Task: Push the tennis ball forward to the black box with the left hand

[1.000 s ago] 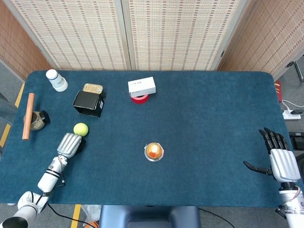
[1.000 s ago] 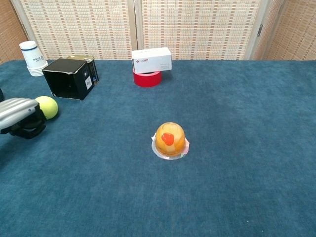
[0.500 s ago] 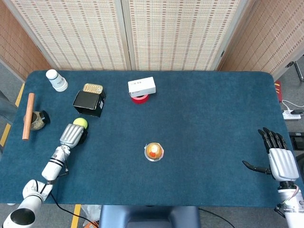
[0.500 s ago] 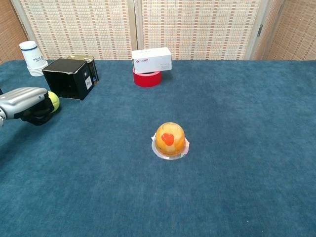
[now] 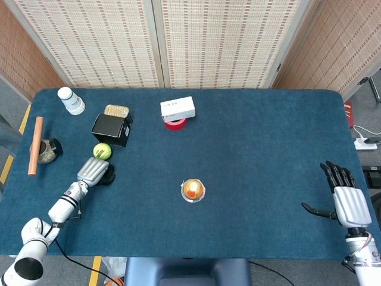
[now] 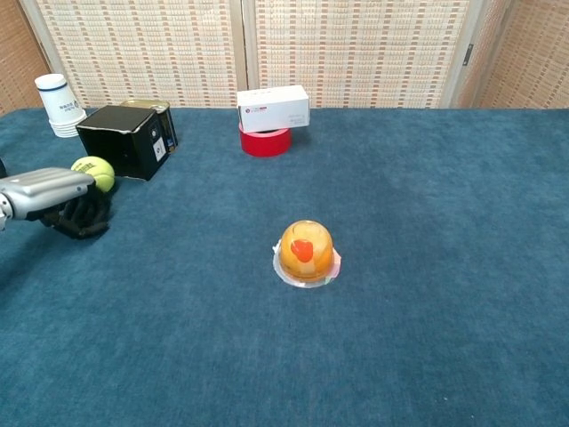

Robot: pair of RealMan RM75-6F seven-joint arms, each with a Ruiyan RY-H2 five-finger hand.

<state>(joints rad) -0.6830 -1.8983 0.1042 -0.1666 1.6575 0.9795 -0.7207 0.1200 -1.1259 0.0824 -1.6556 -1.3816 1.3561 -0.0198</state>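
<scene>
The yellow-green tennis ball (image 5: pixel 102 151) (image 6: pixel 94 173) lies on the blue table just in front of the black box (image 5: pixel 111 129) (image 6: pixel 125 140), very close to it. My left hand (image 5: pixel 95 171) (image 6: pixel 62 197) sits right behind the ball with its fingers curled under and nothing in them; whether it still touches the ball is unclear. My right hand (image 5: pixel 344 200) hovers above the table's right edge, fingers spread, holding nothing.
A gold tin (image 5: pixel 116 111) sits behind the box. A white cup (image 5: pixel 71 100), a wooden rod (image 5: pixel 35 145) and a dark object (image 5: pixel 47 149) lie far left. A white box on a red roll (image 5: pixel 177 111) and an orange dome on a dish (image 5: pixel 193 190) stand mid-table.
The left hand has pushed forward and the tennis ball has rolled ahead of it toward the black box. The right hand has barely shifted.
</scene>
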